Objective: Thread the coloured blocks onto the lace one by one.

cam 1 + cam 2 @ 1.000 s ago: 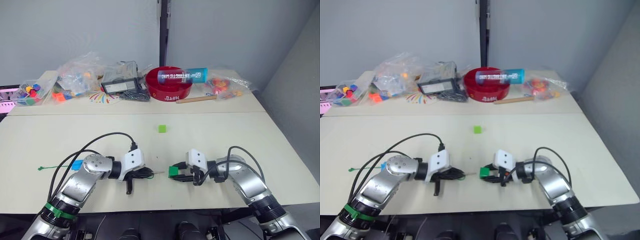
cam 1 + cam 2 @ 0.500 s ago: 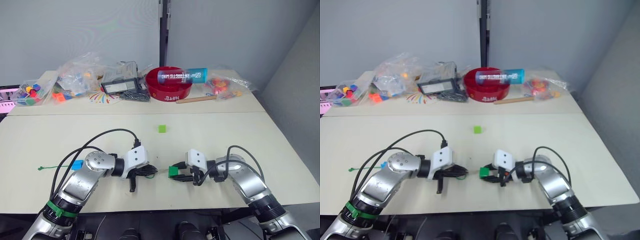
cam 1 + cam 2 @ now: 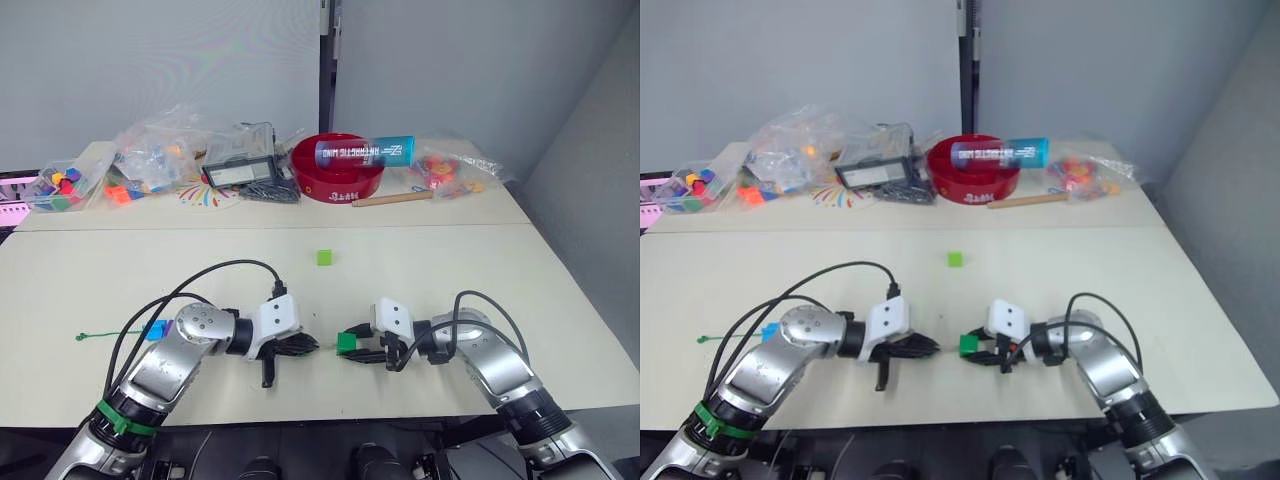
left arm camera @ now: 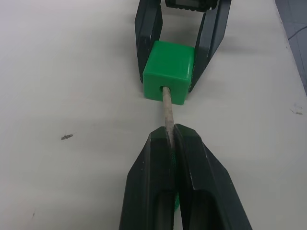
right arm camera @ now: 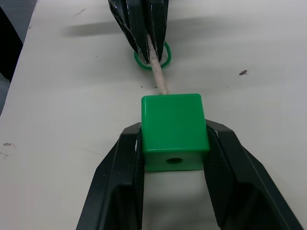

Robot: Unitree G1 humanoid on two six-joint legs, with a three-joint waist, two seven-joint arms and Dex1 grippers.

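Threading is at the entry stage: the left hand [image 4: 171, 136] is pinched shut on the lace [image 4: 167, 111] just behind its pale stiff tip, and that tip has entered the hole in the dark green block [image 4: 169, 72], which the right hand [image 5: 173, 143] clamps between its two fingers just above the tabletop [image 3: 450, 265]. To do this well, the tip should probably be kept in line with the bore and pushed straight through until it shows at the far hole, which faces the right wrist camera and looks empty for now; any sideways drift could jam the tip or twist the cube in its grip. The block is a glossy, square-edged cube with a round hole through opposite faces. The lace is thin green string, looping behind the left hand's fingers, with its tail [image 3: 85, 336] lying at 9 o'clock from the two hands. A bright blue block [image 3: 156, 328] sits beside the left forearm, also toward 9 o'clock, and a light green block [image 3: 324, 257] lies alone at 12 o'clock from the hands, well apart.
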